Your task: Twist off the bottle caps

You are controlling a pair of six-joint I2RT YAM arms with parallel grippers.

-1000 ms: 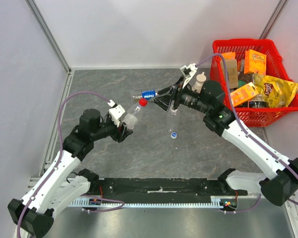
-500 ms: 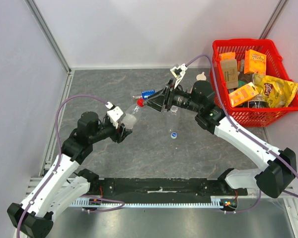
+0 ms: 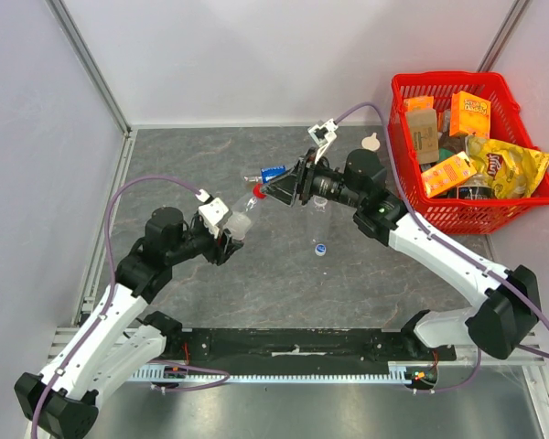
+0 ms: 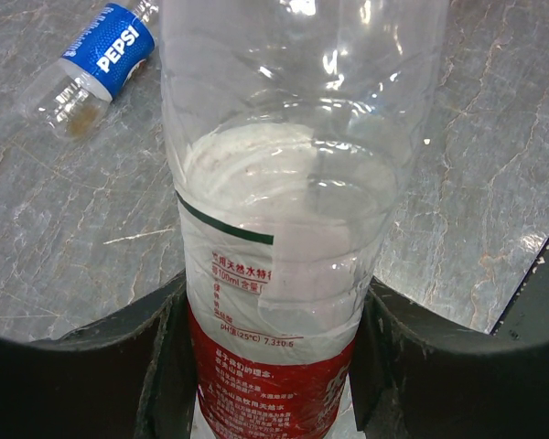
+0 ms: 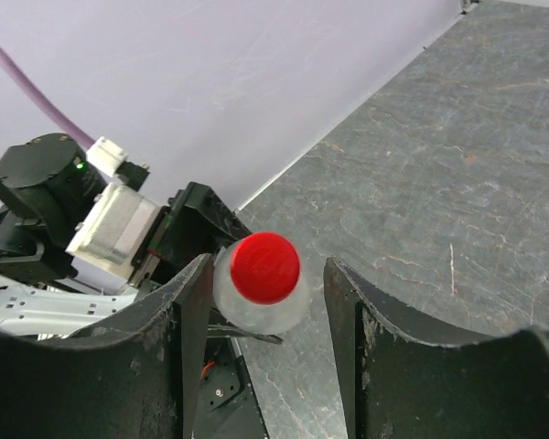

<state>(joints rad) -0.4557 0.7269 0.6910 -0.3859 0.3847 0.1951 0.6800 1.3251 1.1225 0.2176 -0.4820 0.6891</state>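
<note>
One red cap [image 5: 265, 267]: round and ribbed, seated on the neck of the held bottle, up off the counter [image 3: 284, 283] near the middle of the workspace; its flat top faces the right wrist camera.
Right pincer [image 5: 267, 279]: partly open, one finger on each side of the red cap; a gap shows between the cap and each finger, so it grips nothing.
Left pincer [image 4: 270, 366]: clamped on the lower body of the red-label bottle [image 4: 284, 183], a finger pressed against each side over the label.
Red-label bottle: clear plastic, with a red band and a white band of small print; held tilted, neck aimed up and toward the right arm.
Pepsi bottle [image 4: 96, 59]: lying on its side on the counter beyond the held bottle, apart from both pincers; whether it has a cap cannot be told.
Blue cap [image 3: 320, 248]: on the end of a clear bottle, in front of the right arm's wrist.
Open room: bare grey stone-patterned counter lies between the two arms, around the blue-capped bottle and toward the near edge.
Edges: pale wall panels close the left and far sides; a red basket [image 3: 446, 77] full of packets sits at the far right corner, with a beige bottle [image 3: 371, 144] just beside it.
</note>
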